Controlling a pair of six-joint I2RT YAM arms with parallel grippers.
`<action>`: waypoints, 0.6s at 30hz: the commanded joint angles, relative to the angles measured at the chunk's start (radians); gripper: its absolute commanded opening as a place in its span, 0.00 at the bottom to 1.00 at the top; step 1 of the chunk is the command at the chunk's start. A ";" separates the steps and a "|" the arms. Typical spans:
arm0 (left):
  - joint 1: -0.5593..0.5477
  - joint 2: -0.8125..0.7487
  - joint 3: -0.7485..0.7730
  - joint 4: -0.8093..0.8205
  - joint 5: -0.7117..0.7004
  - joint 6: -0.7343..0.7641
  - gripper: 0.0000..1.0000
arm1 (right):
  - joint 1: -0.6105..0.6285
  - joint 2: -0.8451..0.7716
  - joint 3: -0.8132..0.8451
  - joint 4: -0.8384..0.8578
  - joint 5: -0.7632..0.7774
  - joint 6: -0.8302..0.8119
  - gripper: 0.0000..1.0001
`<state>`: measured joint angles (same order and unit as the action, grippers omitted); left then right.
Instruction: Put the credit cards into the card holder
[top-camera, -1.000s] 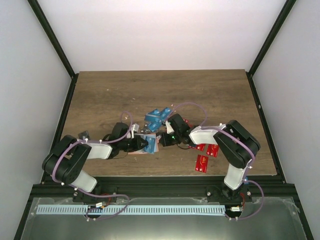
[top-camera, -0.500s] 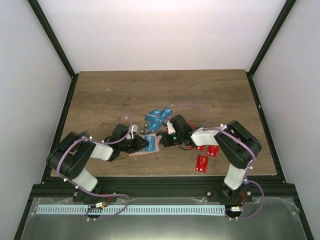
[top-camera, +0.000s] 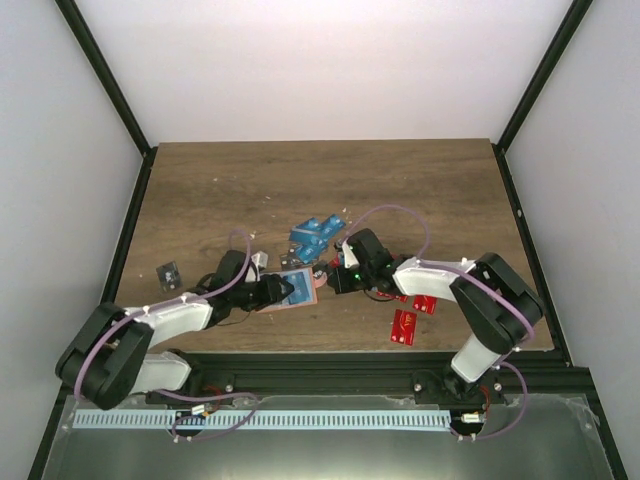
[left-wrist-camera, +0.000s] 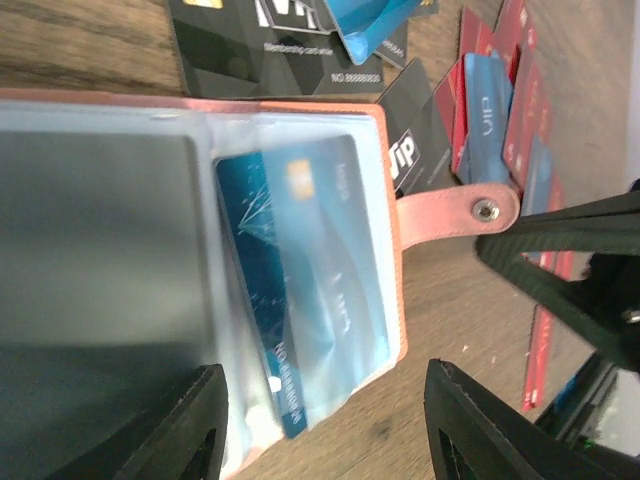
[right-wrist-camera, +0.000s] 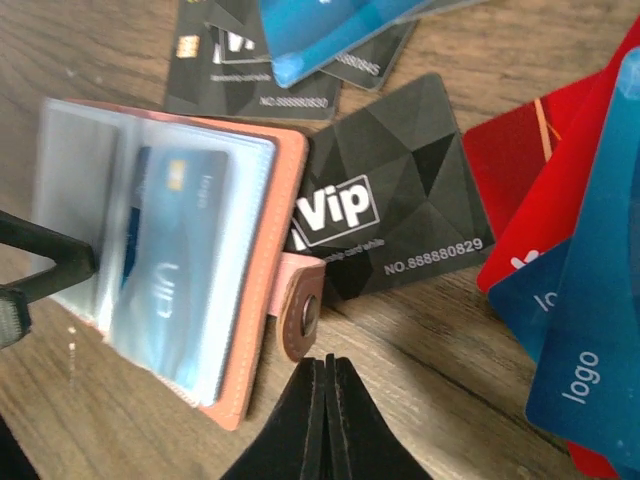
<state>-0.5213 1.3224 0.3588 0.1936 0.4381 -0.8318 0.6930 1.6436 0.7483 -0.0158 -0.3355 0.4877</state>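
Note:
The card holder (top-camera: 312, 292) lies open on the wood, salmon-tan with clear sleeves. A blue credit card (left-wrist-camera: 310, 290) sits in one sleeve, its lower end poking out. My left gripper (left-wrist-camera: 325, 425) is open, its fingers standing either side of that end without touching it. My right gripper (right-wrist-camera: 325, 365) is shut on nothing, its tips right beside the holder's snap strap (right-wrist-camera: 300, 310). Loose credit cards lie around: black VIP cards (right-wrist-camera: 390, 210), blue ones (top-camera: 313, 233), and red ones (top-camera: 405, 325).
A single black card (top-camera: 169, 273) lies apart at the left. A mixed heap of red and blue cards (right-wrist-camera: 590, 300) sits just right of the right gripper. The table's front edge runs close behind both arms.
My left gripper has opened and let go of the blue card, which stays in the sleeve. The left arm has stretched lower and drawn back a little. The right gripper has stayed shut.

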 joint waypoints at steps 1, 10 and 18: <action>-0.006 -0.083 0.033 -0.215 -0.079 0.074 0.56 | -0.010 -0.064 -0.010 -0.010 -0.018 0.008 0.01; -0.008 -0.077 0.081 -0.199 -0.088 0.156 0.24 | -0.008 -0.057 -0.083 0.235 -0.285 0.128 0.05; -0.013 0.025 0.129 -0.200 -0.090 0.191 0.16 | -0.004 -0.018 -0.076 0.280 -0.315 0.154 0.11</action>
<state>-0.5274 1.3022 0.4576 -0.0036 0.3485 -0.6792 0.6895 1.6012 0.6666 0.2119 -0.6056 0.6189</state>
